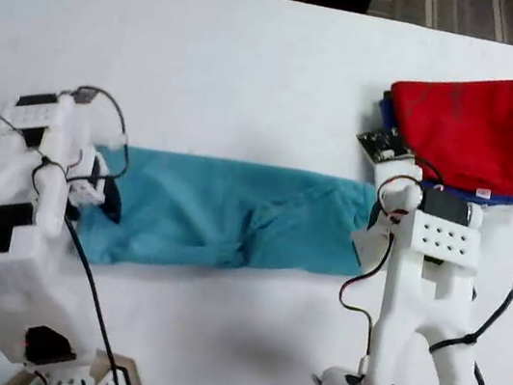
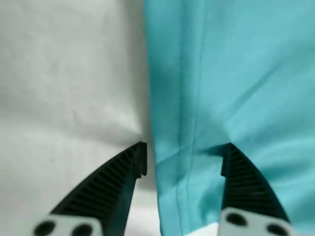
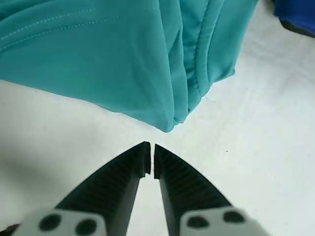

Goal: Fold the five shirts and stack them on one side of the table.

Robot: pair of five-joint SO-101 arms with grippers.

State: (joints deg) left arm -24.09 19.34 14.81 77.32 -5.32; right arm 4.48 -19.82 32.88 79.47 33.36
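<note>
Stretching across the white counter (image 1: 208, 68), a teal fabric shirt (image 1: 233, 218) folded into a long, narrow band lies between the two arms. The left end effector (image 2: 184, 152) is spread wide, straddling the shirt's stitched hem. The right end effector (image 3: 150, 152) is clenched on nothing, just off the band's corner. Beside that arm, a folded red fabric shirt (image 1: 471, 129) rests on a blue one (image 1: 490, 198).

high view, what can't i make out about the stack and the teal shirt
- High view: how many shirts lie under the red shirt; it covers all but an edge of a blue shirt.
- High view: both ends of the teal shirt, covered by the left arm and right arm.
- Left wrist view: whether the open left fingers touch the cloth; the angle leaves it unclear.
</note>
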